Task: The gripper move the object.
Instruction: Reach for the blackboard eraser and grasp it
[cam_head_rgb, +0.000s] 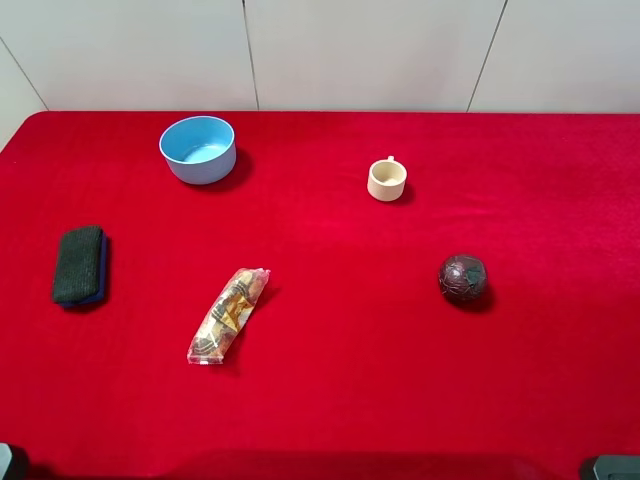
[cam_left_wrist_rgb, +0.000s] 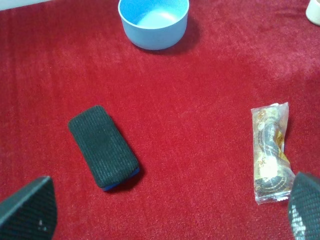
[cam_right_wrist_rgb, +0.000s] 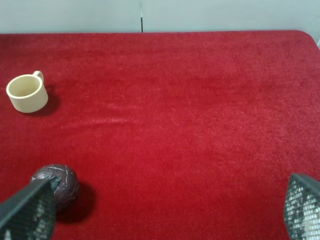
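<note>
The sponge (cam_head_rgb: 79, 264) lies flat on the red cloth at the left, with a dark green-black rough top and a blue underlayer. In the left wrist view the sponge (cam_left_wrist_rgb: 103, 147) lies ahead of my left gripper (cam_left_wrist_rgb: 166, 210), nearer one finger (cam_left_wrist_rgb: 27, 210). The left gripper is open, empty and apart from the sponge. My right gripper (cam_right_wrist_rgb: 165, 210) is open and empty, and one finger (cam_right_wrist_rgb: 27, 210) overlaps the dark ball in the picture. In the high view only dark arm parts show at the bottom corners.
A blue bowl (cam_head_rgb: 198, 149) stands at the back left and a cream cup (cam_head_rgb: 387, 180) at the back middle. A clear-wrapped snack packet (cam_head_rgb: 229, 314) lies right of the sponge. A dark round ball (cam_head_rgb: 462, 278) sits on the right. White wall panels lie beyond the table's far edge.
</note>
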